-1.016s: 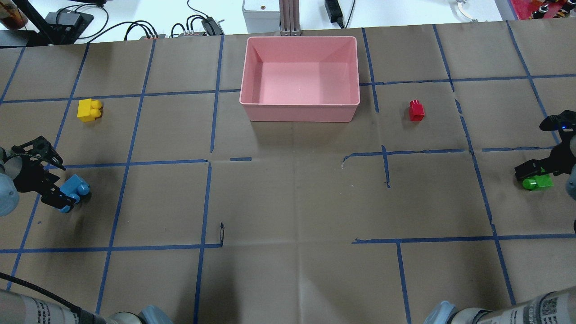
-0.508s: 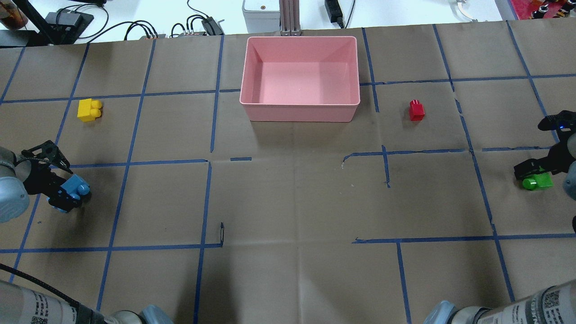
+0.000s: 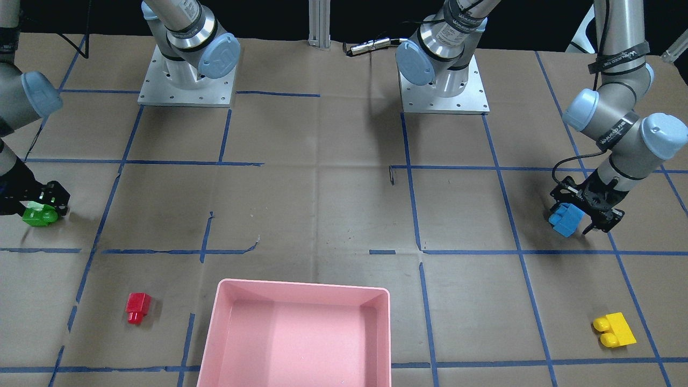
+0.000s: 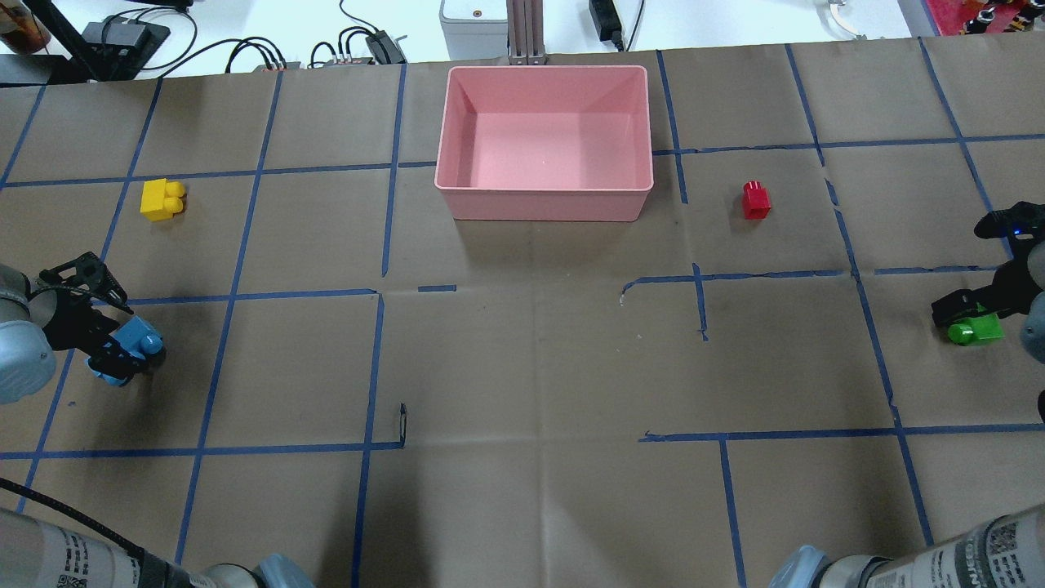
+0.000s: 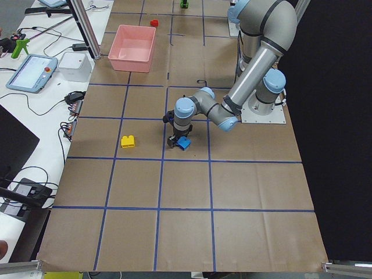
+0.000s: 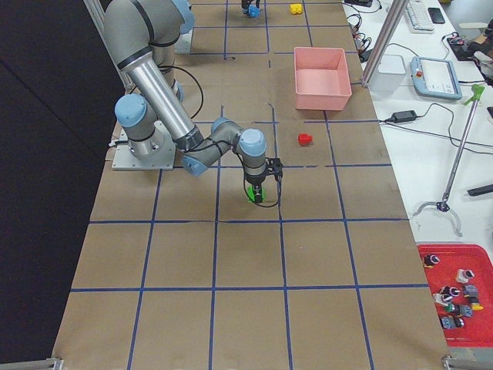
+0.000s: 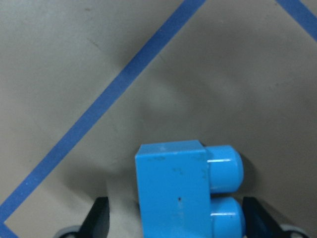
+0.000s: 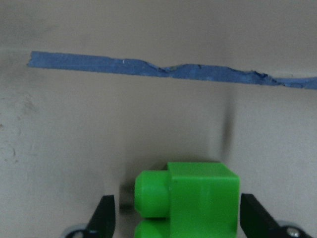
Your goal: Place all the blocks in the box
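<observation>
The blue block (image 4: 137, 341) lies on the table's left part, between the fingers of my open left gripper (image 4: 112, 333). In the left wrist view the block (image 7: 178, 193) sits between both fingertips (image 7: 100, 218) with a gap on one side. The green block (image 4: 973, 331) lies on the right part, between the fingers of my open right gripper (image 4: 976, 320). It also shows in the right wrist view (image 8: 198, 198). The yellow block (image 4: 161, 200) and the red block (image 4: 756, 200) lie loose on the table. The pink box (image 4: 543, 190) stands empty at the far middle.
Brown paper with a blue tape grid covers the table (image 4: 522, 367). Cables and equipment (image 4: 122, 37) lie beyond the far edge. An aluminium post (image 4: 522, 33) stands just behind the box. The arm bases (image 3: 185, 80) are bolted on the robot's side.
My left gripper has come down and drawn in around the blue block. My right gripper has shifted slightly over the green block. No block has moved.
</observation>
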Available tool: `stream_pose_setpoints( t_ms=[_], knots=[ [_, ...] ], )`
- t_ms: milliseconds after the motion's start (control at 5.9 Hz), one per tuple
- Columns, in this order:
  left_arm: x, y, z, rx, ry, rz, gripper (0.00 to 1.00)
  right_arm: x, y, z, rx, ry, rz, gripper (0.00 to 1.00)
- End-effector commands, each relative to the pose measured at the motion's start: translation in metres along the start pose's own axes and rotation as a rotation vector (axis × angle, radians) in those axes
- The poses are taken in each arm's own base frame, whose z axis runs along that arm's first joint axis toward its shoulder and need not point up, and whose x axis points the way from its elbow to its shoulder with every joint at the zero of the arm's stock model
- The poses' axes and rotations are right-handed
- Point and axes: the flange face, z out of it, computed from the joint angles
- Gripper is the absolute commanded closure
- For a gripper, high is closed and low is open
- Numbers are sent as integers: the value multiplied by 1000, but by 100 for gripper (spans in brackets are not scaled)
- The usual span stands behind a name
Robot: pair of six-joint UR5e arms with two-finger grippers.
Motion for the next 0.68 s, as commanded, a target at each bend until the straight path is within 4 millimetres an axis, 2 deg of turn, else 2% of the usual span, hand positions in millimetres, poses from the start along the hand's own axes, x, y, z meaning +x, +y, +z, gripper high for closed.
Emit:
stream_pose_setpoints(
  t_ms=[0,169,339,508],
  knots=[
    [0,-1,-2,4,-3,2,27,2,-1,-10,-14,3,-3,74],
    [0,-1,-2,1,-5,0,41,5,-4,-19,-34,-18,-7,93],
    [0,-1,-2,-1,-5,-3,51,10,-9,-36,-12,7,-38,95],
    [0,0,-3,-7,-5,-16,61,18,-25,-87,0,19,-63,96]
  ],
)
